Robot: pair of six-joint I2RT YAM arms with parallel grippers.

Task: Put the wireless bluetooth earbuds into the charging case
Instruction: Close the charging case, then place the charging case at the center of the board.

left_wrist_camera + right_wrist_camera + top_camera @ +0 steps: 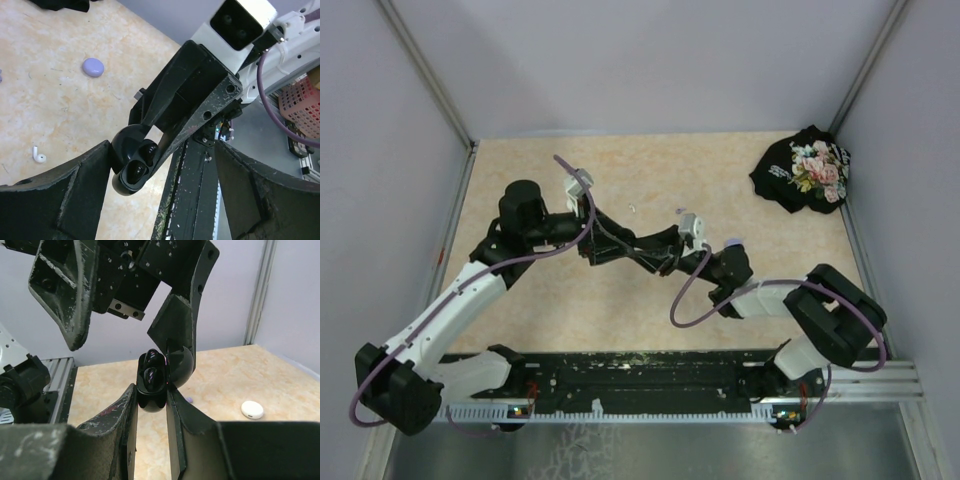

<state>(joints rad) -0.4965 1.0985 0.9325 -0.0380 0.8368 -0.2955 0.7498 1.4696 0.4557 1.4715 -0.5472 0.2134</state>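
- Two things decide the next move. One is the small white stemmed plastic earbud point(39, 156), loose on the beige speckled tabletop point(570, 310). The other is the glossy black rounded charging case point(131, 172), held up in the air. The bud sits well left of the case and below it, with its stem running roughly up-frame in the left wrist view.
- Up and left of the case, farther out on the table, there's a flat round lavender disc point(93, 67). It isn't a bud, so I'd leave it alone.
- The left gripper point(162, 145) has its jaws spread wide with nothing in them, one finger on each side of the case. Its left finger is just beside the case shell, and I can't tell if they touch.
- The case itself has its lid flipped open, wells facing the left wrist camera. There are dark shiny lumps in the wells. They might be black buds already seated, but I honestly can't tell.
- The right gripper point(151, 392) is pinched narrow on the case body and carries it.
- Right of the case in the right wrist view, a white round puck-shaped case point(252, 410) lies on the table, well apart from it. A crumpled black floral cloth point(805, 170) sits farther off in the back corner.
- My guess: the free left arm is the one to drop for that white bud. It has loads of bare table around it and no edges nearby.
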